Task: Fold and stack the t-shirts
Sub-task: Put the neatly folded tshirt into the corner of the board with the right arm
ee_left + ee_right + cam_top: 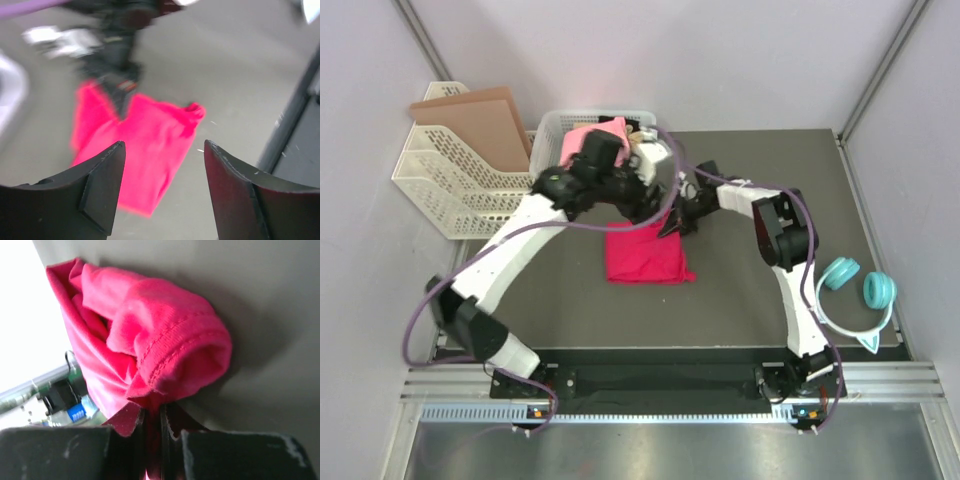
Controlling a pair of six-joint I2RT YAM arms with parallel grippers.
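Observation:
A crimson-magenta t-shirt (645,257) lies folded into a rough square on the dark table (770,160). My right gripper (670,226) is at its far right corner. In the right wrist view the right gripper (160,410) is shut on a bunched, hemmed fold of the t-shirt (165,345). My left gripper (653,203) hovers over the far edge. Its fingers (107,170) stand open with nothing between them, above the t-shirt (135,145). A light pink t-shirt (592,134) sits in the white mesh basket (560,125) behind the arms.
A white file rack (445,185) holding brown cardboard stands at the back left of the table. Teal headphones (855,290) lie at the table's right edge. The left arm crosses over the basket's front.

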